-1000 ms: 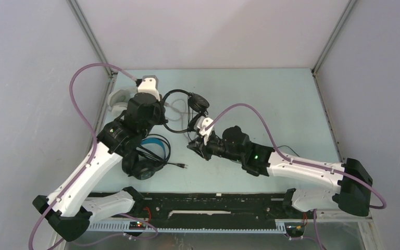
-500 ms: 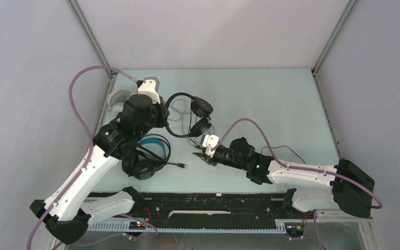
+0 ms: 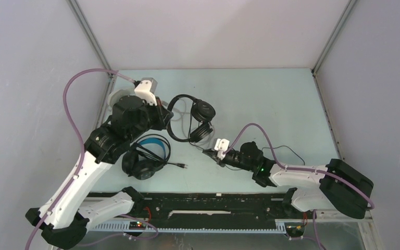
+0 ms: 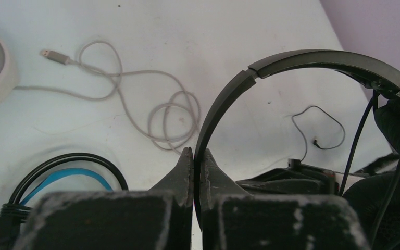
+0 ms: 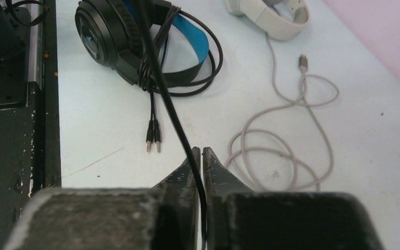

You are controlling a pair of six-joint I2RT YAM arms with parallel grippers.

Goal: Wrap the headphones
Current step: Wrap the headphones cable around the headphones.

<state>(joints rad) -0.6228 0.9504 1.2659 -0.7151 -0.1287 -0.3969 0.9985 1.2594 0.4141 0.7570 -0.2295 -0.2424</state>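
Observation:
My left gripper [image 3: 165, 115] [image 4: 194, 154] is shut on the thin headband of the small black on-ear headphones [image 3: 202, 110] [image 4: 317, 58] and holds them up, ear cups hanging to the right. My right gripper [image 3: 208, 152] [image 5: 201, 154], just near of the lower ear cup, is shut on a black cable [image 5: 159, 73] that rises toward those headphones. The black over-ear headphones with a blue headband [image 3: 146, 158] [image 5: 130, 36] lie on the table under the left arm, cord bundled. The white headphones [image 3: 117, 97] [image 5: 268, 15] lie far left, partly hidden.
The white pair's grey cable [image 4: 156, 107] [image 5: 286, 133] lies in loose loops on the table between the arms. Two black jack plugs [image 5: 153, 138] rest near the blue pair. A thin black wire [image 3: 286, 151] lies by the right arm. A black rail [image 3: 213, 200] borders the near edge.
My right gripper has drawn back toward the near right, away from the ear cups, opening briefly and shutting on the black cable. The left arm has risen slightly, still holding the headband.

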